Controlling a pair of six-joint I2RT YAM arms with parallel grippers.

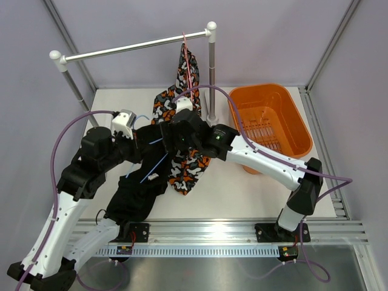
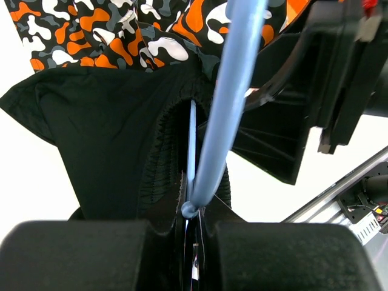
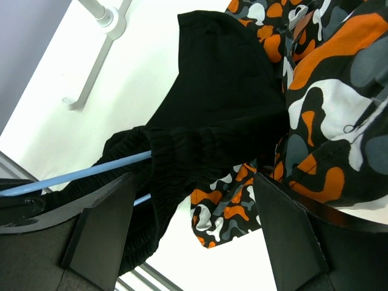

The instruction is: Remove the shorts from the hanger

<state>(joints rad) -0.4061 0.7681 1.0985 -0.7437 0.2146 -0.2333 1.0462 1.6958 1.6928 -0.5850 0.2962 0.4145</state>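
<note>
Waistband ribbing of the black shorts wraps the bar of a blue hanger, and the pair hangs above the worktop between the arms. The left gripper is clamped tight on the hanger. The right gripper is spread wide astride the black waistband, holding nothing. The camouflage shorts hang from the rail behind the black pair.

A white desk is enclosed by plain grey-lilac walls set in a metal frame. A steel clothes rail is stood along the far edge, with an orange plastic basket placed just beside its right post. The scene is evenly lit.
</note>
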